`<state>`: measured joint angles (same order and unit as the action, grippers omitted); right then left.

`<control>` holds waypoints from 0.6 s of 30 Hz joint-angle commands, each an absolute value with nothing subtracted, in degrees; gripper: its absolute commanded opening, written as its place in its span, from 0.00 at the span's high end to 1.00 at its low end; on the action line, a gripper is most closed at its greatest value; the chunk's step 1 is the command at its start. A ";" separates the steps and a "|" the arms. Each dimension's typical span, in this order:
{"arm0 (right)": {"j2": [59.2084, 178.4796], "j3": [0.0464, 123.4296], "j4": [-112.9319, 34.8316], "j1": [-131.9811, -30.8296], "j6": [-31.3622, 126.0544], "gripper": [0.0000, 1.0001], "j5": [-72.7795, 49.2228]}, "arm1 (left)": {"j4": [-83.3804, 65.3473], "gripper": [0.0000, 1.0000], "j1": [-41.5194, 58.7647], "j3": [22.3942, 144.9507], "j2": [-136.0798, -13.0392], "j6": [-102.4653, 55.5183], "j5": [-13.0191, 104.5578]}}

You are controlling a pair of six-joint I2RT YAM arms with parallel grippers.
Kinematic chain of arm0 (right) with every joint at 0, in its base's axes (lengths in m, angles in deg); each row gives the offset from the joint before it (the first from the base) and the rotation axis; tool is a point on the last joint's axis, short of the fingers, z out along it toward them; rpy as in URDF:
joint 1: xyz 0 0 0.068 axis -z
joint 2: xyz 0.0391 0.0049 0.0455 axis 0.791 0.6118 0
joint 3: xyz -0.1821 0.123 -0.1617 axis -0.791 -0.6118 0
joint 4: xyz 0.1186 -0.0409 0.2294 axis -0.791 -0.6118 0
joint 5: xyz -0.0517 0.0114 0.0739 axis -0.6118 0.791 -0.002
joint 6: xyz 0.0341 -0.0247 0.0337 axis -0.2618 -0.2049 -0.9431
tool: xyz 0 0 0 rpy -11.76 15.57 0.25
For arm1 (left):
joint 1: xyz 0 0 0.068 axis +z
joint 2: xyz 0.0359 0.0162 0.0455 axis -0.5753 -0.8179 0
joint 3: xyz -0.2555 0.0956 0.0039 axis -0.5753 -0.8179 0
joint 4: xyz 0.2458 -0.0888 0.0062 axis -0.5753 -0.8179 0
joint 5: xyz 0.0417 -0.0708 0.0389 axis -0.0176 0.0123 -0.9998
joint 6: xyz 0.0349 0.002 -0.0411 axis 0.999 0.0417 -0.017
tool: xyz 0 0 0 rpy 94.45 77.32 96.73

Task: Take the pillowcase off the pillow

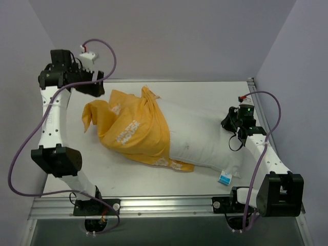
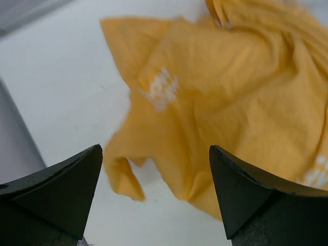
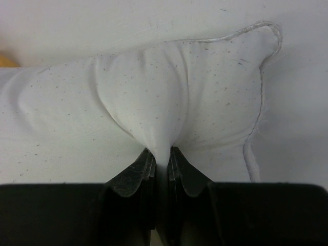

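Observation:
The orange-yellow pillowcase (image 1: 130,128) (image 2: 236,87) lies bunched over the left end of the white pillow (image 1: 202,141) (image 3: 169,87), white lettering showing. The pillow's right half is bare, with a blue-and-white tag (image 1: 224,178) at its near corner. My left gripper (image 1: 98,87) (image 2: 155,154) hangs open above the loose left corner of the pillowcase, with nothing between its fingers. At the pillow's right end, my right gripper (image 1: 229,123) (image 3: 161,154) is shut on a pinch of the white pillow fabric.
The white table (image 1: 205,95) is walled in by grey panels at the left, back and right. A metal rail (image 1: 164,205) runs along the near edge by the arm bases. Purple cables (image 1: 23,148) loop beside each arm.

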<state>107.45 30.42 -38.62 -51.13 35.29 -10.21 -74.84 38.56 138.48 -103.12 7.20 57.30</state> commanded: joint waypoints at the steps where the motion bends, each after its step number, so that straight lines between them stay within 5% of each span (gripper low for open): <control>1: 107.90 31.89 -39.77 -50.78 36.32 1.00 -12.83 | -79.60 0.06 37.76 121.33 -97.61 12.18 62.21; 6: 108.51 31.89 -39.86 -51.05 36.76 1.00 -12.30 | -72.92 0.06 35.74 100.05 -89.61 19.65 70.34; 18: 108.69 31.28 -40.39 -51.31 37.20 1.00 -12.74 | -56.29 0.05 28.97 95.79 -95.46 10.51 67.83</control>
